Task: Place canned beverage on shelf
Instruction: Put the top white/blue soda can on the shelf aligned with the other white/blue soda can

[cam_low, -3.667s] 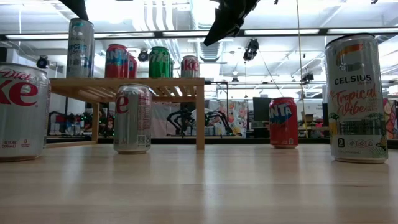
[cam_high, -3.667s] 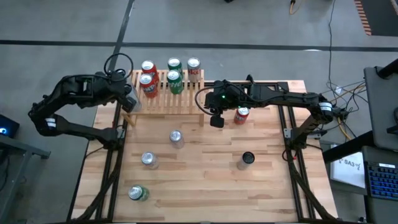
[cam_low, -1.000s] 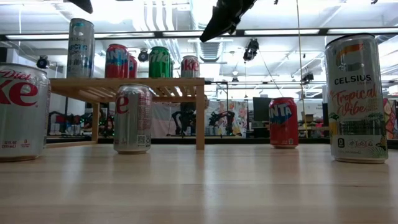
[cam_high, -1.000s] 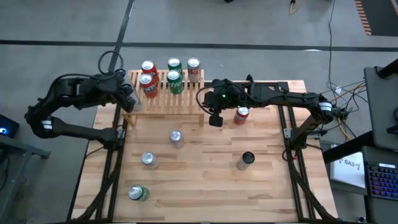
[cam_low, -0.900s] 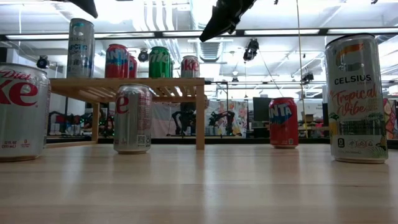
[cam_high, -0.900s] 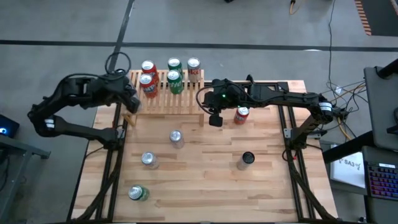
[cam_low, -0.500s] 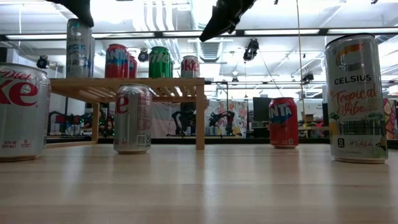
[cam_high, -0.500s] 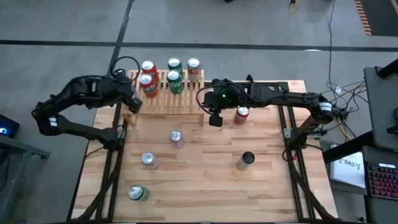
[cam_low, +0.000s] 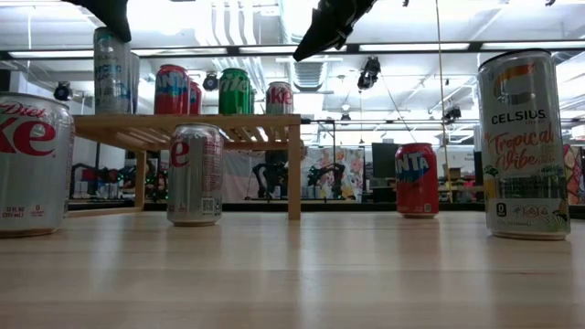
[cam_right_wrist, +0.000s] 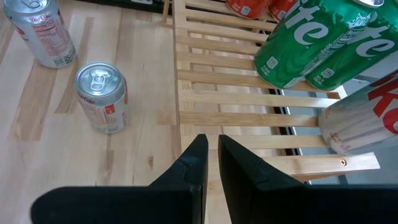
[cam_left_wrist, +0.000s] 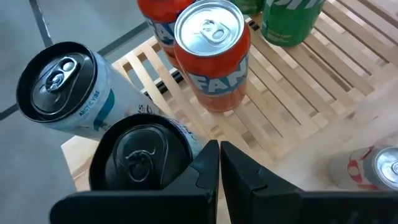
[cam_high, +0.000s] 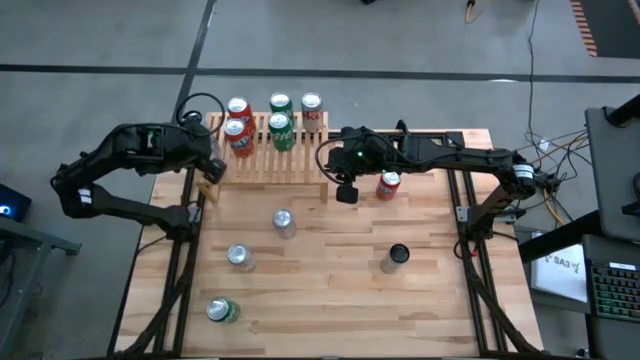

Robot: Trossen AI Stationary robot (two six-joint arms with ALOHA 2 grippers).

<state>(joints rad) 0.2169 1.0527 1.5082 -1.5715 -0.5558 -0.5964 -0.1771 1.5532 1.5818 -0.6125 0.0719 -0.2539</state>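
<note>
Low view — pale can (cam_low: pixel 113 71) upright

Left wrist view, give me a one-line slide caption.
Shut left gripper above the light-wood slatted shelf, beside a black-topped pale slim can and an orange Fanta can.

High view: overhead, facing steeply down at a slant, far enough to take in the whole worktop (cam_high: pixel 330 290) and both arms.

Low view: at worktop height, level, looking across the surface into the room behind; nearest cans loom large.

Left wrist view: close, angled down on the shelf (cam_left_wrist: pixel 298 93) corner.

Right wrist view: close, angled down on the shelf's other end and worktop beside it.

Shared: the shelf shows in all four views.
</note>
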